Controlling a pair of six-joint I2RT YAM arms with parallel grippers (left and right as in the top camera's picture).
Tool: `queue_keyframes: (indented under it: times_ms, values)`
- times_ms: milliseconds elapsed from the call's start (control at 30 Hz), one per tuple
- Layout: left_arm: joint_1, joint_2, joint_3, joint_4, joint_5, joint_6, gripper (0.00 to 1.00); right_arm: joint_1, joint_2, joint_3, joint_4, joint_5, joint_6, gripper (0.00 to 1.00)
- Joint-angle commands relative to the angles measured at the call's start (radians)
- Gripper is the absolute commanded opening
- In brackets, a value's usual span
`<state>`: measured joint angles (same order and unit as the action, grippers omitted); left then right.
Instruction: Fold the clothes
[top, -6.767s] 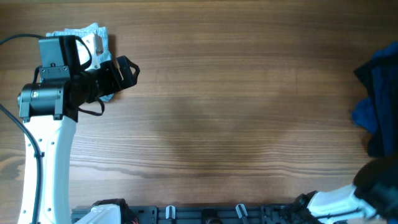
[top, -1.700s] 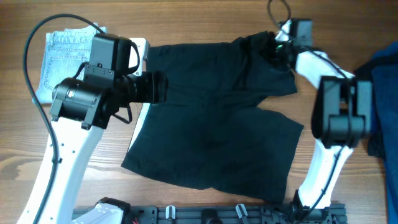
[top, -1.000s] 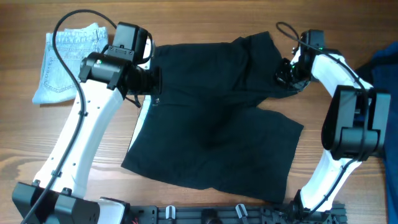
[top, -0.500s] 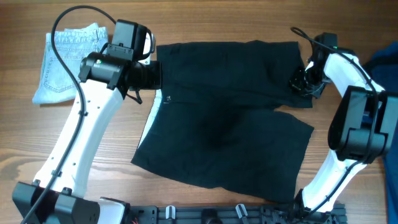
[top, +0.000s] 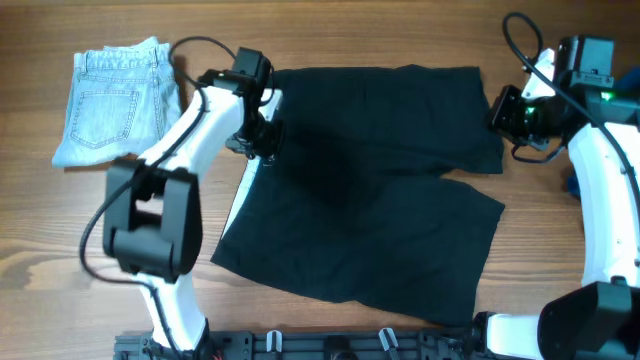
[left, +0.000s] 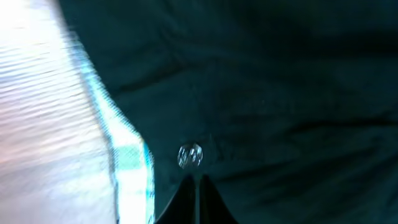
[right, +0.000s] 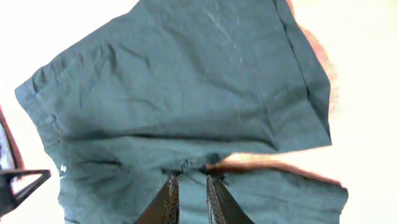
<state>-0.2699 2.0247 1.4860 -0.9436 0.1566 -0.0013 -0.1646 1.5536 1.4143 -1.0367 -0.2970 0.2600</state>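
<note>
The clothes are black shorts lying spread flat on the wooden table, with a thin white stripe along their left edge. My left gripper is low over that left edge. In the left wrist view its tips are pressed together just above the black fabric, beside a small round snap and the stripe. No fabric shows between them. My right gripper hangs at the shorts' upper right corner. Its fingers stand a narrow gap apart, raised above the cloth and holding nothing.
Light-blue denim shorts lie folded at the back left, apart from the black cloth. A scrap of blue cloth shows behind the right arm at the right edge. A rail runs along the table's front edge.
The shorts' top edge got pulled out to the right and now lies flat. My right gripper let go and drew back to the right. The left gripper shut at the left edge.
</note>
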Motion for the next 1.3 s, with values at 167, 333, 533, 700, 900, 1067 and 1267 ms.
queue_keyframes:
  times_ms: [167, 333, 533, 700, 900, 1067, 1267]
  values:
    - [0.005, 0.153, 0.005, 0.098, 0.074, 0.175, 0.04, 0.003, 0.000, 0.004, -0.019, -0.018, 0.006, 0.16]
    - [0.056, 0.224, 0.005, 0.178, -0.214, -0.130, 0.04, 0.003, 0.000, 0.004, -0.019, -0.018, 0.013, 0.15]
    - [0.269, 0.261, 0.005, 0.247, -0.141, -0.370, 0.04, 0.013, 0.000, -0.008, -0.018, -0.015, 0.013, 0.12]
    - [0.306, 0.257, 0.006, 0.262, -0.045, -0.292, 0.04, 0.055, 0.025, -0.084, 0.020, 0.034, 0.065, 0.15]
    - [0.257, 0.238, 0.006, 0.267, -0.005, -0.237, 0.04, 0.133, 0.079, -0.253, 0.120, 0.034, 0.084, 0.49]
    - [0.215, 0.165, 0.007, 0.266, -0.008, -0.211, 0.12, 0.157, 0.150, -0.396, 0.286, 0.034, 0.108, 0.49]
    - [0.198, -0.027, 0.007, 0.224, -0.008, -0.211, 0.28, 0.157, 0.240, -0.483, 0.462, 0.047, 0.110, 0.19]
